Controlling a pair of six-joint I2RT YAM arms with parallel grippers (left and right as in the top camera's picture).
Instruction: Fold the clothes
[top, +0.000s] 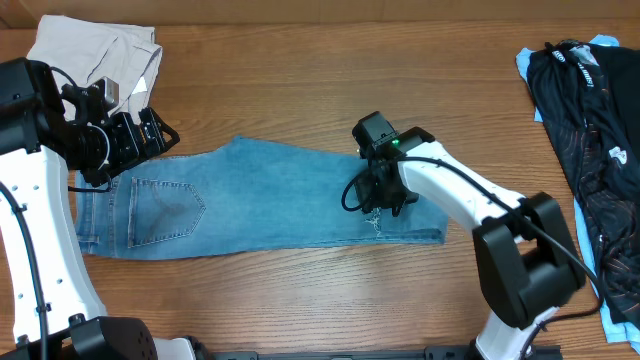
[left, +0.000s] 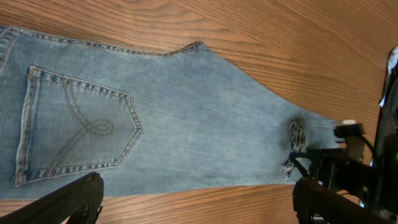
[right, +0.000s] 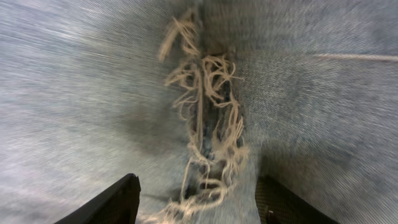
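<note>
Right gripper (right: 196, 205) is holding its two fingers wide apart, one on each side of a frayed tear (right: 208, 124) in the jeans (top: 250, 195). Left gripper (left: 199, 208) is hanging wide apart near the back pocket (left: 74, 130). Jeans are lying flat across the wooden table (top: 300, 60).

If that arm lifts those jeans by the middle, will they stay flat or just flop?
Probably flop: the jeans lie limp and flat, so both ends would likely droop. The denim looks thick, so probably fairly heavy for cloth. The frayed rip might snag or tear further.
</note>
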